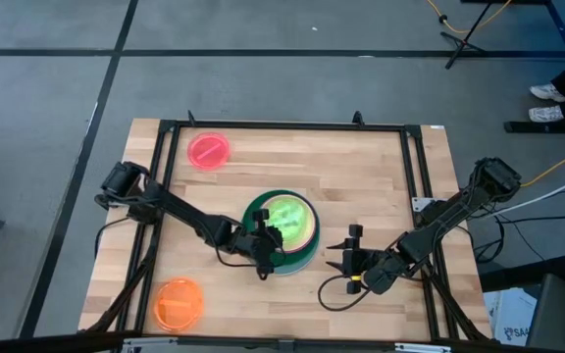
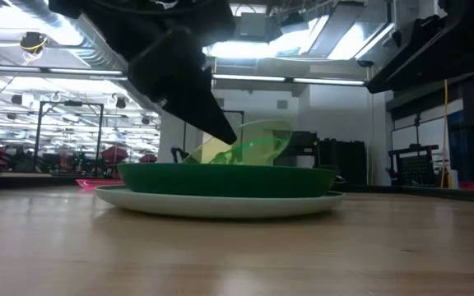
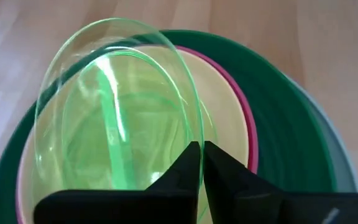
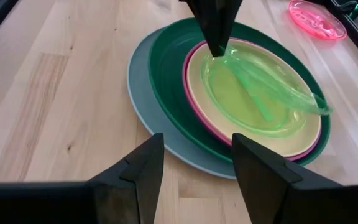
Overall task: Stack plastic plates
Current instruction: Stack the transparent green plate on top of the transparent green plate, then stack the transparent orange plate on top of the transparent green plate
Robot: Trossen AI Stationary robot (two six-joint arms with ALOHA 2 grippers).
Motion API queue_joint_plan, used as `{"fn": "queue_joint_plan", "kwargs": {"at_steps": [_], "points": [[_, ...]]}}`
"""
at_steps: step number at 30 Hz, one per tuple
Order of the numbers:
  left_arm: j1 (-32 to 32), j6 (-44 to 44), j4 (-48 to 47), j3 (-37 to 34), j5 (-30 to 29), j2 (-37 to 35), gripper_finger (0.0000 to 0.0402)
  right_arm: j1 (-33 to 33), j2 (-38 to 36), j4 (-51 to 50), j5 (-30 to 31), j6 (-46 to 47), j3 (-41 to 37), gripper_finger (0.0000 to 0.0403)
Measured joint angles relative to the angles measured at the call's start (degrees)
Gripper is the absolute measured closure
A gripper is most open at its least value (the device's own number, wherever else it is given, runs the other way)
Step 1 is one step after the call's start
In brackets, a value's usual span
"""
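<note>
A stack sits mid-table: light blue plate (image 1: 297, 267) at the bottom, then dark green (image 1: 253, 211), magenta (image 4: 194, 102) and peach (image 4: 303, 140), with a lime green plate (image 4: 241, 102) lying flat on top. My left gripper (image 1: 266, 238) is over the stack's near-left side, shut on a second lime green plate (image 3: 104, 124), which is tilted above the stack. My right gripper (image 1: 344, 257) waits open to the right of the stack. A pink-red plate (image 1: 208, 151) lies far left and an orange plate (image 1: 179, 303) near left. My left gripper pinches the tilted lime green plate's rim (image 3: 191, 134) between its two fingers, which come from above and slant down. The plate stands steeply tilted over the stack (image 2: 257, 144). Whether its low side touches the plate under it, I cannot tell.
A black frame (image 1: 282, 126) runs along the table's far edge and down both sides. Bare wood lies right of the stack (image 1: 381, 186) and between the pink-red and orange plates (image 1: 189, 245). A person's shoes (image 1: 547, 103) show on the floor beyond the far right corner.
</note>
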Motion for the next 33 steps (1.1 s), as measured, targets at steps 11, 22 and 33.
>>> {"fn": "queue_joint_plan", "kwargs": {"at_steps": [11,22,33], "points": [[0.6,0.0,-2.2,0.0,3.5,-0.9,0.0299,0.0,0.0,0.0,0.0,0.4,0.0,0.0221],[-4.9,-5.9,-9.2,0.0,12.2,-8.1,0.0284,0.0,0.0,0.0,0.0,0.4,0.0,0.0221],[-15.4,-31.9,-13.8,0.0,25.8,-8.8,0.0286,0.0,0.0,0.0,-1.7,0.5,0.0,0.0221]]}}
